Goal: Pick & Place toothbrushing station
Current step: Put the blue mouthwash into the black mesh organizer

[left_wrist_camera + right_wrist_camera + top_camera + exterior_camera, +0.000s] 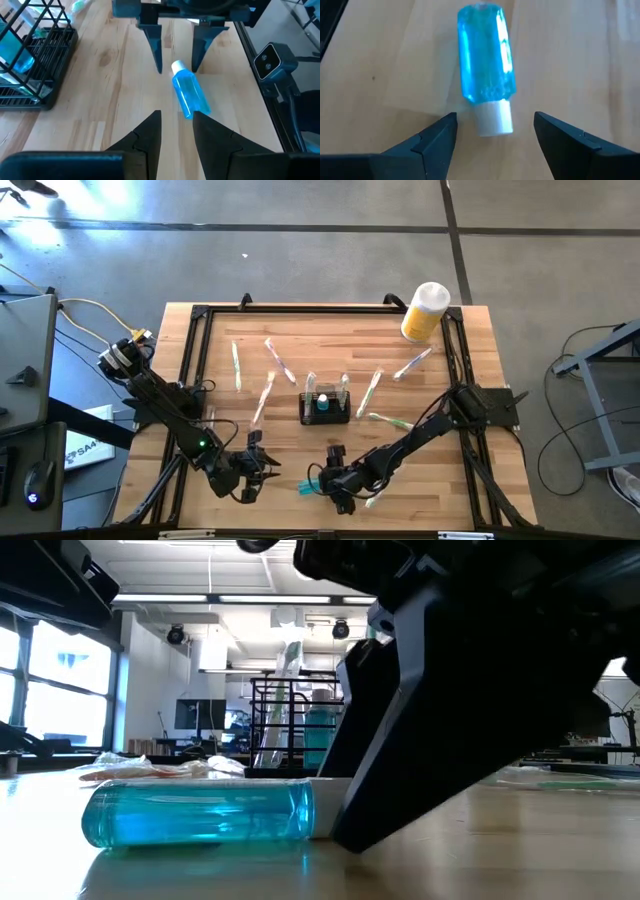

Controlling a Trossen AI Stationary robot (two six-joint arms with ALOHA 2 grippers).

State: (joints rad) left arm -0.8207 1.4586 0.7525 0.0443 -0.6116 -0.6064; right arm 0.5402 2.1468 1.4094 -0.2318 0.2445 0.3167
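inspector: report your hands, nearest first.

operator: my right gripper (495, 132) is low at the near edge of the table (470, 480), fingers spread wide and empty. the white cap of a small blue bottle (486, 65) sits between the fingertips; the bottle lies flat on the wood, untouched. my left gripper (176, 122) faces it from the other side, fingers partly apart, holding nothing, just short of the bottle's base.

inspector: and the toothbrushing station?

operator: the black wire-mesh caddy (325, 406) stands upright mid-table, well beyond both hands, with something blue already in it. wrapped toothbrushes (272, 360) lie scattered around it; a yellow cylinder with a white lid (425, 311) stands upright at the far right corner.

inspector: step in hand?

operator: by my judgement, the pick of the bottle, not yet gripped. next calls for advancing my right fingers past the cap onto the body, closing squarely so it does not roll, lifting, then carrying it to the caddy.
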